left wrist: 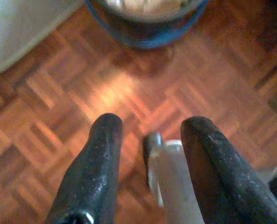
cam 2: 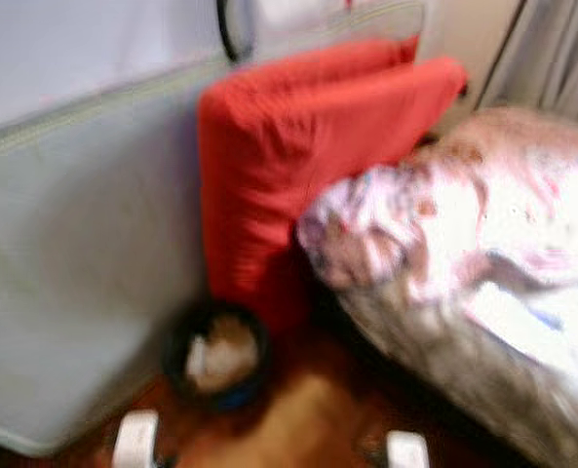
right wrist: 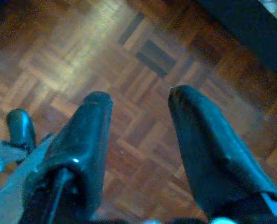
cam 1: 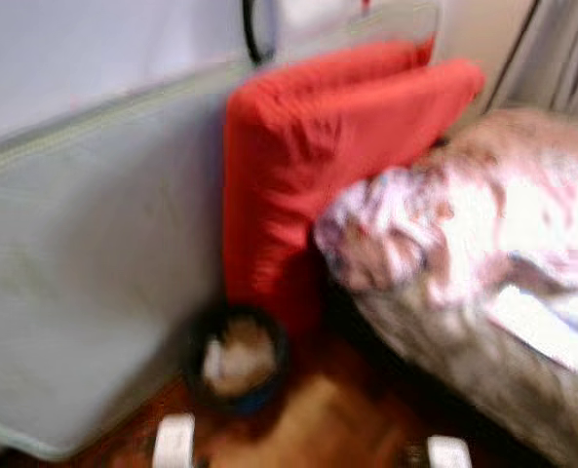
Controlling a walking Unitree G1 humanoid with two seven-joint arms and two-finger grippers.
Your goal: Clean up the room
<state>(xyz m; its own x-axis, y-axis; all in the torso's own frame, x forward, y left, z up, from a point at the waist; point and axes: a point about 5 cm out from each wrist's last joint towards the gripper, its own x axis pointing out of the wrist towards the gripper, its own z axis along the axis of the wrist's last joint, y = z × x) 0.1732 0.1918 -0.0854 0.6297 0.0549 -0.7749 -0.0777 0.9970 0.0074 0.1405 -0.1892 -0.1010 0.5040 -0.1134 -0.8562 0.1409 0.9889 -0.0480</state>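
A dark round bin [cam 1: 238,356] with pale rubbish inside stands on the parquet floor, at the foot of a red cushion [cam 1: 308,166] that leans upright. The head views are blurred. In the left wrist view my left gripper [left wrist: 152,123] hangs open above bare parquet, nothing between its fingers, and the bin's blue-rimmed base [left wrist: 147,23] lies a short way beyond the fingertips. My right gripper [right wrist: 139,95] is open too, over bare parquet, holding nothing.
A large grey mattress [cam 1: 84,263] leans against the wall on the left. A bed with a rumpled floral duvet [cam 1: 483,224] fills the right side. My grippers hang over the floor strip between them. Curtains [cam 1: 561,58] hang at the far right.
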